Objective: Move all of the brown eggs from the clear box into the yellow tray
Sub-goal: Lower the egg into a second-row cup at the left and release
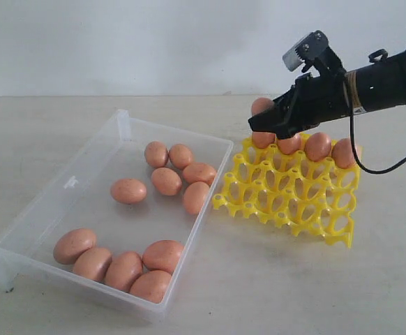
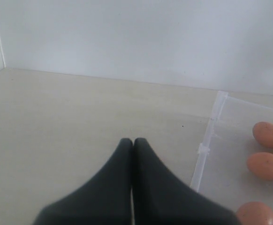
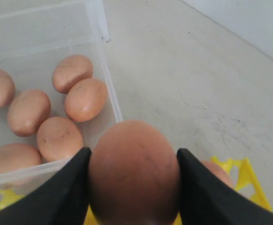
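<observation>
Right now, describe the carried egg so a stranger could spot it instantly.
Find the yellow tray beside the clear box. Over its filled back row, the right claw grips one brown egg; it alone hangs in the air, in neither container.

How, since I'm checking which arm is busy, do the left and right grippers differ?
The left gripper is shut and empty; the right gripper grips a brown egg. The left gripper is over the table beside the clear box; the right gripper is above the yellow tray. Both have black fingers.
</observation>
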You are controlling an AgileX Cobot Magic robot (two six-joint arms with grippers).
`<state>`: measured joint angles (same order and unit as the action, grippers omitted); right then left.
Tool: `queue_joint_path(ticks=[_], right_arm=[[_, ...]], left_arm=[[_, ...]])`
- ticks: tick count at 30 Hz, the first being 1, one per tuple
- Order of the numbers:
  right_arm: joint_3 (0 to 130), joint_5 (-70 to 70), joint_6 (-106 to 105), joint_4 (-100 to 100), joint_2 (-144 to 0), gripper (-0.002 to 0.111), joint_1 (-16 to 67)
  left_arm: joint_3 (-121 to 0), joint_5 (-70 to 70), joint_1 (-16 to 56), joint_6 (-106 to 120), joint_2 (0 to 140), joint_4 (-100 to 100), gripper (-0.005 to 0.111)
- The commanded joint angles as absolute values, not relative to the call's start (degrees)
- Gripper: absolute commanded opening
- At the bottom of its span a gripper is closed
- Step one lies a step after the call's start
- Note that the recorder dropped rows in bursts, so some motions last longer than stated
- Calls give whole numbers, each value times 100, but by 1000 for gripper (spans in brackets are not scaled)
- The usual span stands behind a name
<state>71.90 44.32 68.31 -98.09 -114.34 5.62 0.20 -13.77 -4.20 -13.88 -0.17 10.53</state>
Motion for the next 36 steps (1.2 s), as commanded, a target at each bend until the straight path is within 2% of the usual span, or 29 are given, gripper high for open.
queue_joint_path(ticks=[1, 10, 15, 22, 36], right_arm=[[7214, 4151, 5502, -9058, -11706, 0, 754], [7214, 4140, 5283, -8462, -11911, 0, 780], [7214, 3964, 5146, -7183, -12195, 0, 792], [7214, 3950, 5196, -7419, -12335, 9, 792], [7214, 4049, 5989, -8520, -12347, 9, 792]], left_arm=[[0, -1339, -392, -1350, 0, 1043, -4], [0, -1350, -392, -1350, 0, 1043, -4], [0, -1350, -392, -1350, 0, 1043, -4], [0, -1350, -392, -1350, 0, 1043, -4], [0, -1350, -392, -1350, 0, 1043, -4]])
